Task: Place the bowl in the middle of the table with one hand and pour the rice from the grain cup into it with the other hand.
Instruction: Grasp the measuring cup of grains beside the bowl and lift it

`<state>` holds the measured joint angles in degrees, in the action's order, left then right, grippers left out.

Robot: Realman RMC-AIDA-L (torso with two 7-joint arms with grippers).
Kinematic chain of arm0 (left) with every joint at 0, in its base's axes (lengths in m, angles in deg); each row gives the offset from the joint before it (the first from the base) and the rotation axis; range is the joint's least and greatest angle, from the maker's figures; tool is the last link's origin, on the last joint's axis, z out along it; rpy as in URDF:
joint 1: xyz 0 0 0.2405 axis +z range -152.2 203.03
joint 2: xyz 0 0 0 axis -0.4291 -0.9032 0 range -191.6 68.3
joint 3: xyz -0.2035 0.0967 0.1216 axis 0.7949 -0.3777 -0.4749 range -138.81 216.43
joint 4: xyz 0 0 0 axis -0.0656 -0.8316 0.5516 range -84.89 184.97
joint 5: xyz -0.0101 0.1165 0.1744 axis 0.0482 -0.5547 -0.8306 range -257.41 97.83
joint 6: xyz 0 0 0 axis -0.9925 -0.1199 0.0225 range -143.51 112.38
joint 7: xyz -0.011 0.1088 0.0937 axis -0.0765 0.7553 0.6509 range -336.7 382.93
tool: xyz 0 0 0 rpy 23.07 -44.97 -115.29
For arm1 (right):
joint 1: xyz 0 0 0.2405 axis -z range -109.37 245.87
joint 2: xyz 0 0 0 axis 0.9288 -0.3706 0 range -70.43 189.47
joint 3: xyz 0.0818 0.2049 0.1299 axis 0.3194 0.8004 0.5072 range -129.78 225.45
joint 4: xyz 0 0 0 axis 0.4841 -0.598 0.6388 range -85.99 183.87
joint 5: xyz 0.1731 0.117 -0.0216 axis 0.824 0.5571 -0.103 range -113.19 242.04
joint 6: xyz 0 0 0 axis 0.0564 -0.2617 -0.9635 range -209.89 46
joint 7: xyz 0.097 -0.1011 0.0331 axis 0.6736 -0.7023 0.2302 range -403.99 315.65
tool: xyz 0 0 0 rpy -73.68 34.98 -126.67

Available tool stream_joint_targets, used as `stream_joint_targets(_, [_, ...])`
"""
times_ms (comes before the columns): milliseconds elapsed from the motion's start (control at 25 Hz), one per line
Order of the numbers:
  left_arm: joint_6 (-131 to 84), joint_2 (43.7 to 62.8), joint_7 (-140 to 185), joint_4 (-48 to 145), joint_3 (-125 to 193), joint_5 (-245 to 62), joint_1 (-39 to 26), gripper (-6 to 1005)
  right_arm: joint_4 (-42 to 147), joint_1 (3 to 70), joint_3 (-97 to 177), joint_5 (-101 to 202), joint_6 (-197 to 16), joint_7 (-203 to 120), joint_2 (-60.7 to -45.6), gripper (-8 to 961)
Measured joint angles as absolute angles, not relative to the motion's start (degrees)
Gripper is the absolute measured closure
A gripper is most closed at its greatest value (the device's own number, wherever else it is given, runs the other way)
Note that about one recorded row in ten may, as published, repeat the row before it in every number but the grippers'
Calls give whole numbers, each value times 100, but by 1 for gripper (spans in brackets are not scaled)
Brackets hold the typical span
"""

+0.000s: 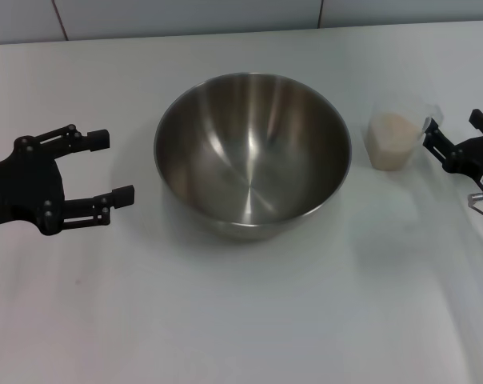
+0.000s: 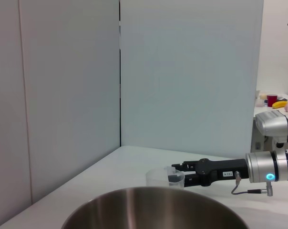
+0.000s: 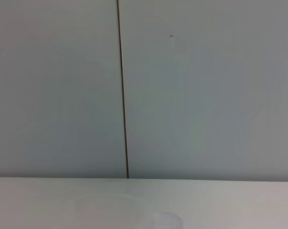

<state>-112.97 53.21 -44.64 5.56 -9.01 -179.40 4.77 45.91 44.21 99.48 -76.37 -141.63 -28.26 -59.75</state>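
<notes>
Mid-surface (image 1: 241,320) sits bowl (image 1: 253,152), empty, so placing looks done. Left tool (image 1: 105,168) released, fingers spread, just left of bowl. Grain cup (image 1: 393,136) with rice (image 1: 392,138) upright right of bowl, nothing poured yet. Right tool (image 1: 433,136) at cup's right side, not clamped yet. Nothing blocking pour path.
</notes>
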Motion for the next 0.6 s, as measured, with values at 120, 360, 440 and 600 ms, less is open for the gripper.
stream_joint_targets(120, [-11247,5322,-4464,561,-901,-17943,464,138,4588,4399,9966,-7635,-14162,-2826,-5974,170])
stream_joint_targets(360, [-11224,5328,-4465,587,-901,-17946,419,139,4616,4318,9973,-7631,-14161,-2826,-5964,170])
stream_joint_targets(440, [-11222,5332,-4465,587,-901,-17947,400,139,4619,4300,9975,-7629,-14161,-2826,-5964,170])
stream_joint_targets(600, [-11185,5332,-4465,589,-900,-17946,373,139,4624,4275,9978,-7629,-14161,-2826,-5965,171])
